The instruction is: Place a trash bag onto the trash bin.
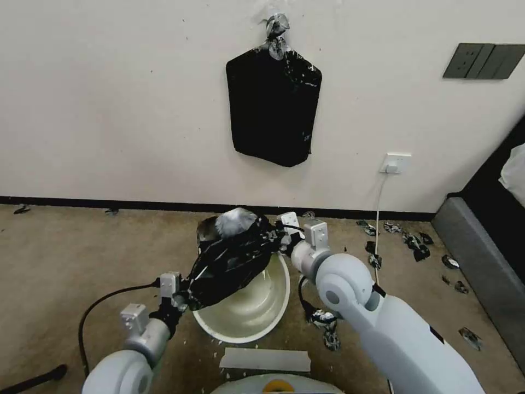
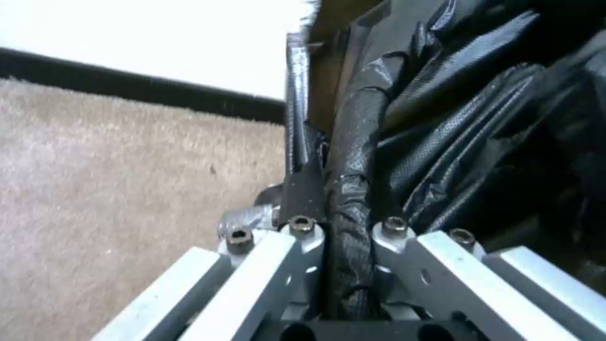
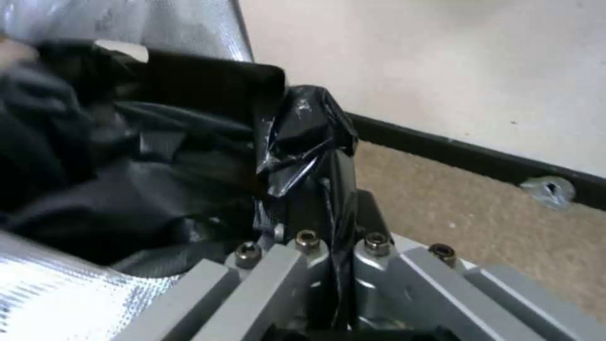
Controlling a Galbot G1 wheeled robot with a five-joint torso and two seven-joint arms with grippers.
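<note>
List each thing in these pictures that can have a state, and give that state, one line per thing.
trash bag: crumpled, held stretched between both claws over the bin, not yet lining it.
trash bin: upright on the carpet, open, unlined.
left claw: shut on the bag's edge.
right claw: shut on the bag's opposite edge.
black bundle: hanging on the wall.

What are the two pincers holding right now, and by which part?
Both grip the trash bag above the trash bin: the left pincer pinches a bunched fold at its near-left edge, the right pincer a twisted fold at its far-right edge.
</note>
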